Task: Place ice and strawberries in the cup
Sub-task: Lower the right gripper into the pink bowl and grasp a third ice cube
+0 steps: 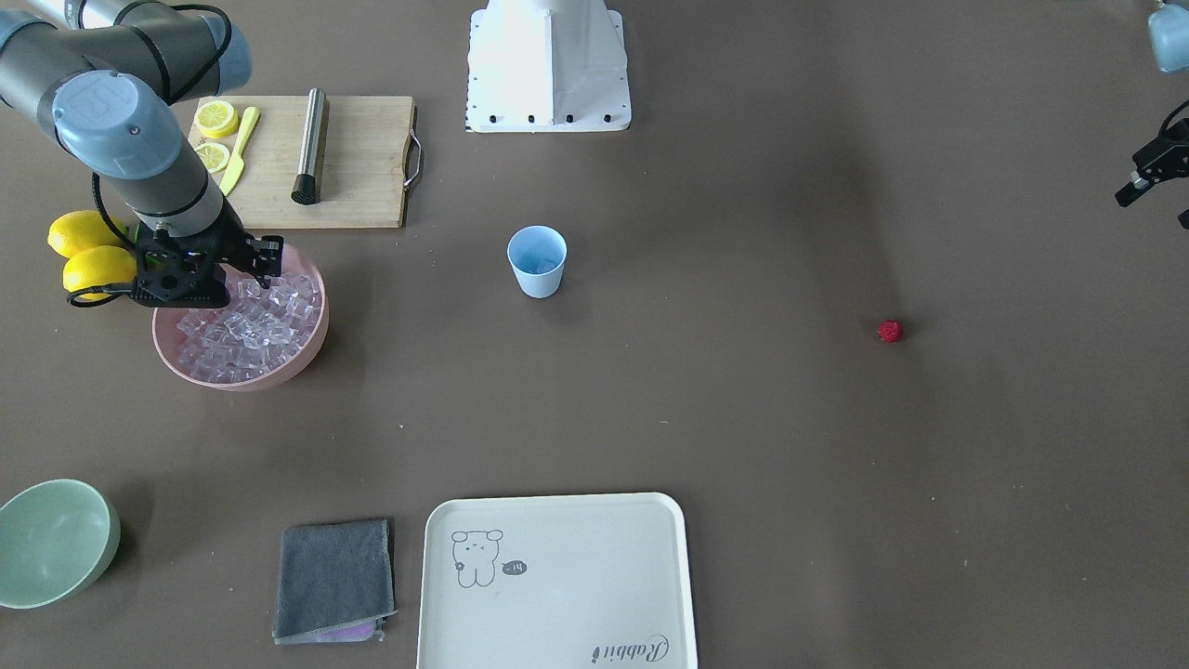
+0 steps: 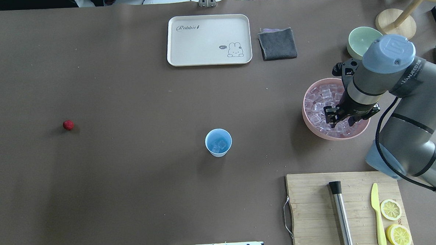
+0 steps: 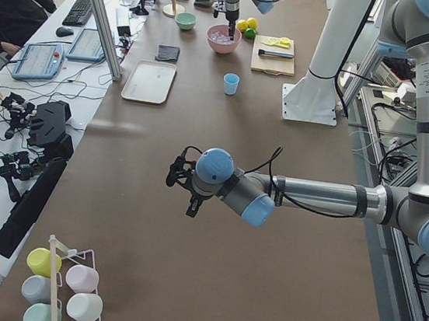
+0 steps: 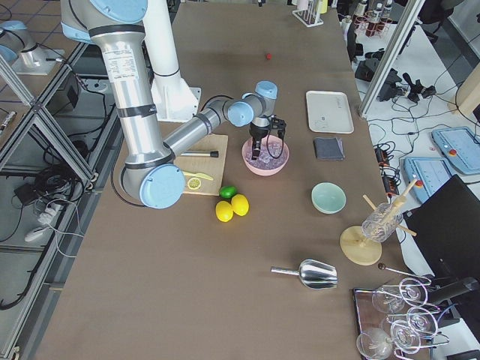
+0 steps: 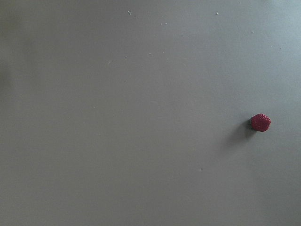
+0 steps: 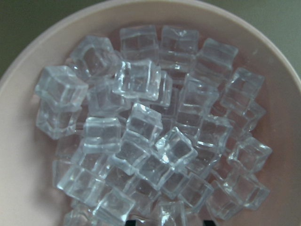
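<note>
The ice (image 6: 150,132) is a pile of clear cubes in a pink bowl (image 2: 311,123), also seen in the front view (image 1: 251,325). My right gripper (image 2: 341,121) hangs straight down into this pile, open, its fingertips (image 6: 134,221) at the cubes with nothing clamped. The light blue cup (image 2: 218,142) stands mid-table and holds a few ice cubes; it also shows in the front view (image 1: 537,260). The red strawberry (image 2: 68,125) lies alone on the table and shows in the left wrist view (image 5: 260,122). My left gripper (image 1: 1156,200) hovers high to one side of the berry, open and empty.
A wooden cutting board (image 2: 314,210) with a steel muddler (image 2: 341,213), a yellow knife and lemon slices lies near the bowl. Two lemons (image 1: 88,246) sit behind my right arm. A cream tray (image 2: 209,40), a grey cloth (image 2: 277,43) and a green bowl (image 2: 361,40) line the far edge.
</note>
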`<action>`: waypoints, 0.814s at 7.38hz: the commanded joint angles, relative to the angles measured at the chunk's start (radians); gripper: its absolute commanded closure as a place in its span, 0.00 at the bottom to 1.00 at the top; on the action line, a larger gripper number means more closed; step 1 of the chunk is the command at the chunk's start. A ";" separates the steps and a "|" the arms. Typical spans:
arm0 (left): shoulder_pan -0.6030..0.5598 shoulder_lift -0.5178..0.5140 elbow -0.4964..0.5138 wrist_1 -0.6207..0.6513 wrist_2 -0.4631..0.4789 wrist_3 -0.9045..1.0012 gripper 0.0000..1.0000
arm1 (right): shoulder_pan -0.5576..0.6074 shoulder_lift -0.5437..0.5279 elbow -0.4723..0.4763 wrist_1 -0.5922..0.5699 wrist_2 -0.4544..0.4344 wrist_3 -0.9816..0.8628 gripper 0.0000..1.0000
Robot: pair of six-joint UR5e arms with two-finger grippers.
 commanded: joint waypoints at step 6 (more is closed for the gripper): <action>0.000 -0.003 -0.003 0.000 0.000 0.000 0.03 | -0.006 0.011 -0.029 0.001 -0.001 -0.016 0.61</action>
